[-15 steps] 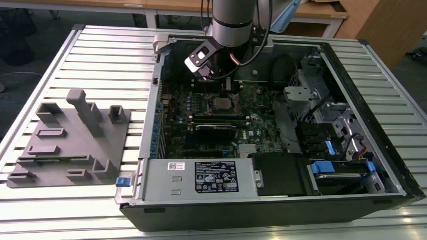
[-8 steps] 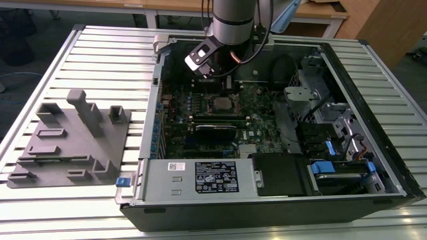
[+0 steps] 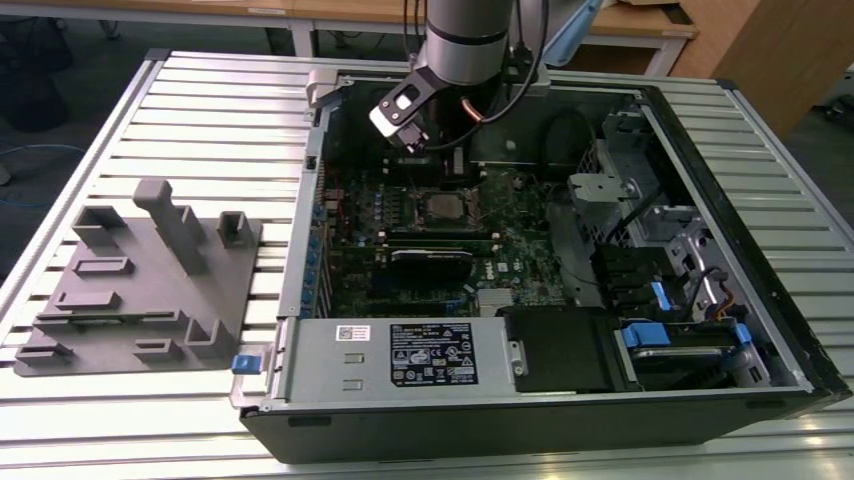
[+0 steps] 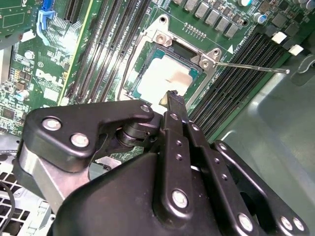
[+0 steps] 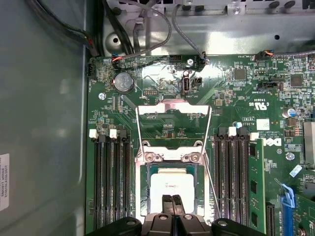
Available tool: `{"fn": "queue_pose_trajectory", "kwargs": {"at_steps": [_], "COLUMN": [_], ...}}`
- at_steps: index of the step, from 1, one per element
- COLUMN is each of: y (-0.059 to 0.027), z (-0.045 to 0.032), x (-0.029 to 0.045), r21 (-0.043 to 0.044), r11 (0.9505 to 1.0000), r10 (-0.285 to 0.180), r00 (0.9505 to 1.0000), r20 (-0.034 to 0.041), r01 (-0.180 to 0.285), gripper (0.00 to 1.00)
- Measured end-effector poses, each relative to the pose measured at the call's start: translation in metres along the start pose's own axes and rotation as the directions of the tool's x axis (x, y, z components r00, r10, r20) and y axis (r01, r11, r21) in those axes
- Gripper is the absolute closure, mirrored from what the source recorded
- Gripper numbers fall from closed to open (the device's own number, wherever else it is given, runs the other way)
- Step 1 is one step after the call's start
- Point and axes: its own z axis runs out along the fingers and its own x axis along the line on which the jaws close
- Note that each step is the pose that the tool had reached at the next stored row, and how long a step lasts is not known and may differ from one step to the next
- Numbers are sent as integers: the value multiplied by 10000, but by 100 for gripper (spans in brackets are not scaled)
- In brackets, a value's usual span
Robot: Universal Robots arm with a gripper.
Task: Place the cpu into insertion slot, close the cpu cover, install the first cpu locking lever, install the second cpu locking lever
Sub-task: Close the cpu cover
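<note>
cpu (image 5: pixel 170 184) flat in insertion slot (image 5: pixel 151 173), gripper (image 5: pixel 172 198) closed above

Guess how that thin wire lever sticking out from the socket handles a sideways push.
The lever is long, thin wire, so probably springy, flexing before it moves. Bare smooth metal, so likely slippery. It seems hinged at the socket corner, so it should swing rather than slide.
</note>
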Motion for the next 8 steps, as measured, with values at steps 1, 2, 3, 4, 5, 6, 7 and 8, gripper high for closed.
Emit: {"fn": "queue_pose_trajectory", "kwargs": {"at_steps": [1, 2, 3, 4, 5, 6, 7, 8], "y": [0, 0, 0, 0, 0, 0, 0, 0], "z": [0, -3, -4, -4, -4, -4, -4, -5], "x": [0, 0, 0, 0, 0, 0, 0, 0], "r21": [0, 2, 1, 1, 1, 1, 2, 2], "r11": [10000, 10000, 10000, 10000, 10000, 10000, 10000, 10000], "r10": [0, 0, 0, 0, 0, 0, -1, -1], "r00": [10000, 10000, 10000, 10000, 10000, 10000, 10000, 10000], "r20": [0, 2, 3, 2, 2, 2, 3, 3], "r01": [0, 0, 0, 0, 0, 0, 1, 1], "gripper": [89, 89, 89, 89, 89, 89, 89, 89]}}
